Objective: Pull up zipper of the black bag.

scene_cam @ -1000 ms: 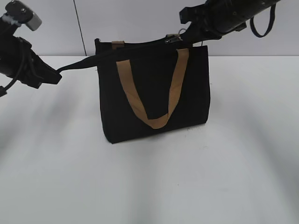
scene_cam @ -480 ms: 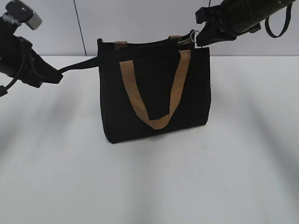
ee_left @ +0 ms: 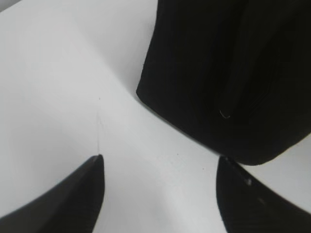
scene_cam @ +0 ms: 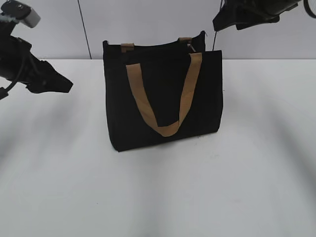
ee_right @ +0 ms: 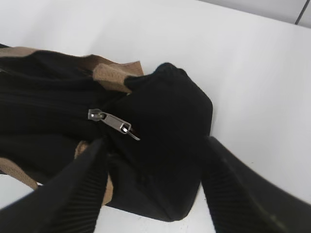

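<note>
The black bag point(scene_cam: 163, 94) stands upright on the white table with a tan handle point(scene_cam: 163, 98) hanging down its front. The zipper's silvery pull point(scene_cam: 190, 47) lies at the right end of the top edge; in the right wrist view the pull point(ee_right: 111, 121) rests loose on the fabric. My right gripper point(ee_right: 153, 145) is open above the bag's right end and holds nothing; it shows at the top right of the exterior view point(scene_cam: 232, 19). My left gripper point(ee_left: 158, 162) is open and empty, left of the bag point(ee_left: 228, 73), also in the exterior view point(scene_cam: 61, 84).
The white table point(scene_cam: 158, 197) stretches in front of the bag and to both sides. A pale wall with a dark vertical seam point(scene_cam: 84, 29) stands behind it.
My right gripper has let go of the zipper pull and risen up to the right. My left gripper has released the bag's black side strap, which has fallen back against the bag.
</note>
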You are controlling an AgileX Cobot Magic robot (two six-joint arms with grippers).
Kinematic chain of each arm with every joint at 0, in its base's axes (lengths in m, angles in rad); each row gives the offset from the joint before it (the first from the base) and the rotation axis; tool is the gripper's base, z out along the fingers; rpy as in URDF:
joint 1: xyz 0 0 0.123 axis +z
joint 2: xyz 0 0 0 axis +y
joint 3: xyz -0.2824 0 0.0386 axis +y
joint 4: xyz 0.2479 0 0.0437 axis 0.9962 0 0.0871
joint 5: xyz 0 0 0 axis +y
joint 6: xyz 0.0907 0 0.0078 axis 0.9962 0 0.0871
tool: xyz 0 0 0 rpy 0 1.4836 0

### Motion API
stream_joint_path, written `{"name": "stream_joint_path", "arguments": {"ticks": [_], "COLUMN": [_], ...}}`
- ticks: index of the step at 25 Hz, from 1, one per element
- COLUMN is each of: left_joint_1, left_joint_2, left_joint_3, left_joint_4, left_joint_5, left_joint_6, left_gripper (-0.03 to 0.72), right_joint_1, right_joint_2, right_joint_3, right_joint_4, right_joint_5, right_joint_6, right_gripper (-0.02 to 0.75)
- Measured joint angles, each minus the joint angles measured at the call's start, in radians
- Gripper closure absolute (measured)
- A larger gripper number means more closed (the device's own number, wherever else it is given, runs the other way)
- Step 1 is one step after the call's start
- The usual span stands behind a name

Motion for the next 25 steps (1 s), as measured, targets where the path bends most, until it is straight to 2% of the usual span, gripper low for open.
{"name": "stream_joint_path", "arguments": {"ticks": [1, 3, 6, 10, 14, 16, 20, 25], "left_joint_1": [0.000, 0.000, 0.000, 0.000, 0.000, 0.001, 0.001, 0.001], "left_joint_2": [0.000, -0.003, -0.032, -0.108, -0.187, -0.218, -0.263, -0.307], "left_joint_3": [0.000, 0.000, 0.000, 0.000, 0.000, -0.001, -0.001, 0.000], "left_joint_4": [-0.001, 0.008, 0.089, 0.320, 0.605, 0.708, 0.816, 0.842], "left_joint_5": [-0.002, -0.002, -0.003, -0.002, 0.027, 0.073, 0.200, 0.372], "left_joint_6": [-0.031, -0.114, -0.280, -0.548, -0.905, -1.049, -1.233, -1.298], "left_gripper": [0.153, 0.119, 0.129, 0.168, 0.177, 0.179, 0.184, 0.214], "right_joint_1": [0.000, 0.000, -0.002, -0.002, -0.002, -0.002, -0.002, -0.002], "right_joint_2": [-0.012, -0.038, -0.075, -0.116, -0.150, -0.172, -0.224, -0.306], "right_joint_3": [0.000, 0.000, 0.000, 0.000, 0.000, 0.000, 0.000, 0.006], "right_joint_4": [-0.001, -0.019, -0.101, -0.266, -0.439, -0.498, -0.543, -0.546], "right_joint_5": [0.003, 0.010, 0.039, 0.120, 0.223, 0.268, 0.348, 0.460], "right_joint_6": [-0.001, -0.004, -0.006, 0.061, 0.197, 0.245, 0.288, 0.298], "right_gripper": [0.258, 0.249, 0.246, 0.244, 0.244, 0.244, 0.243, 0.243]}}
